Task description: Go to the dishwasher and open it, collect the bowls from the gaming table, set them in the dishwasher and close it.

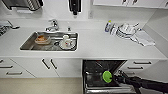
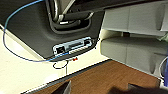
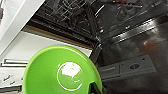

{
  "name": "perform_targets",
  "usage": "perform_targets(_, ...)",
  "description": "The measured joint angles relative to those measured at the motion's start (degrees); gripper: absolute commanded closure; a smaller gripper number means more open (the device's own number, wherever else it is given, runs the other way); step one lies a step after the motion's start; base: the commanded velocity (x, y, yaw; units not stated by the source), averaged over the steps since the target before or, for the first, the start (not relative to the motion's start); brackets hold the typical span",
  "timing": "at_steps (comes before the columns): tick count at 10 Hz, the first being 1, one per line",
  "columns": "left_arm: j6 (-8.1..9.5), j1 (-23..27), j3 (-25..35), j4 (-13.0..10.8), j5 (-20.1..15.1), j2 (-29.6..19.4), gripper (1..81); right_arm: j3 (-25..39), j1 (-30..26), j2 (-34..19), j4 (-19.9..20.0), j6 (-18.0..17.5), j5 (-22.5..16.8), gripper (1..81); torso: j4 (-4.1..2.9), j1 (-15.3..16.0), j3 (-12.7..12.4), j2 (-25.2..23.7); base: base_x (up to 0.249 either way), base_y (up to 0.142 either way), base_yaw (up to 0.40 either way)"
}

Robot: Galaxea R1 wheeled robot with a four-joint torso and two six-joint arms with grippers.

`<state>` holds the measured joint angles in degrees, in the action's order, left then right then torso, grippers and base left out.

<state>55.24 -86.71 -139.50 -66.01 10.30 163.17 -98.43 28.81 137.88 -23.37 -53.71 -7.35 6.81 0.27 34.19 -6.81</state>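
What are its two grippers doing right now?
Left gripper: cannot be told.
Right gripper: closed on the green bowl, holding it over the open dishwasher.

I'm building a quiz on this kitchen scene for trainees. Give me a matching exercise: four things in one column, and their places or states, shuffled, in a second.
Things:
1. green bowl
2. dishwasher
3. white cup
4. stacked dishes

Places or states:
A. on the counter, right of the sink
B. held by the right pincer
C. open, racks showing
D. inside the sink

Pairs: 1-B, 2-C, 3-D, 4-A
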Motion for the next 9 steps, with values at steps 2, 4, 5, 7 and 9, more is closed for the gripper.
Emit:
perform_targets(2,-0.02,0.50,-3.74,0.00,-0.24,1.11,1.0,-2.36,0.07,2.21,0.00,-0.87,-1.49,1.0,0.00,0.00,0.00,0.00,0.000,0.000,0.000)
perform_targets(4,-0.02,0.30,-7.19,-0.02,-0.44,3.36,1.0,-2.47,-0.48,1.77,0.48,-1.28,-1.62,1.0,0.00,0.00,0.00,0.00,0.000,0.000,0.000)
perform_targets(5,-0.06,0.33,-7.80,-0.02,-0.39,4.36,1.0,-2.45,-0.76,1.27,0.69,-1.46,-1.60,1.0,0.00,0.00,0.00,0.00,0.000,0.000,0.000)
perform_targets(7,-0.17,0.35,-7.91,-0.05,-0.30,5.07,1.0,-1.46,-1.16,-0.96,1.16,-1.69,-1.66,1.0,0.00,0.02,0.00,0.00,0.000,0.000,0.000)
perform_targets(9,-0.13,0.30,-8.30,0.00,-0.38,5.07,1.0,1.07,-1.66,-5.60,1.40,-1.72,-4.30,1.0,0.00,0.02,0.00,0.00,0.000,0.000,0.000)
